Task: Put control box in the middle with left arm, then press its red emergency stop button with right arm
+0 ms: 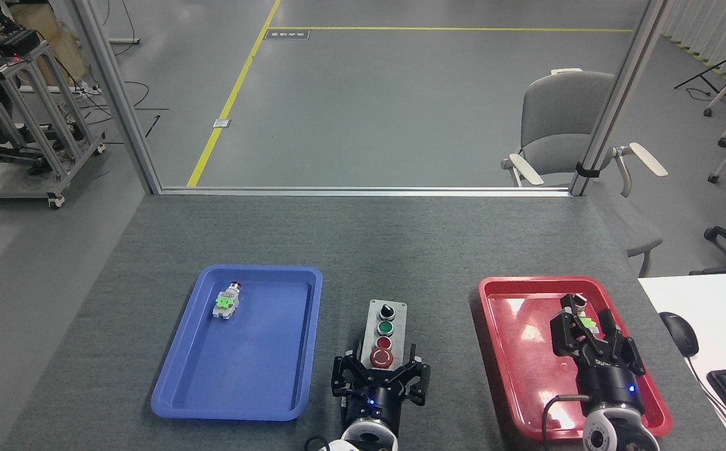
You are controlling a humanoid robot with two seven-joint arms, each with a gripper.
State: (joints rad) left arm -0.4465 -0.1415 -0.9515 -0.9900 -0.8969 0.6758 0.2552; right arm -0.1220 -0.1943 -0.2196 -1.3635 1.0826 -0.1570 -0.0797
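The control box (385, 331) lies flat on the dark grey worktop (400, 250), in the bare strip between the two trays; its near end sits right between the left gripper (380, 373) jaws, which are spread wide on both sides of it; I cannot tell if they touch its walls. It looks like hard plastic, stiff, and light enough to lift or slide; the smooth walls may slip, so the best hold is on the two long sides, not on the knob or buttons. The red emergency stop button (381, 357) is the big round one closest to those jaws, so it may be hard to reach while they stay there; it looks tough and made for a firm push straight down.

The blue tray (181, 388) is well off to the left of those jaws, with a small switch part (227, 302) in it. The right gripper (587, 331) hangs over the red tray (513, 376), jaws spread, with another small switch part (584, 311) just ahead of its tips.
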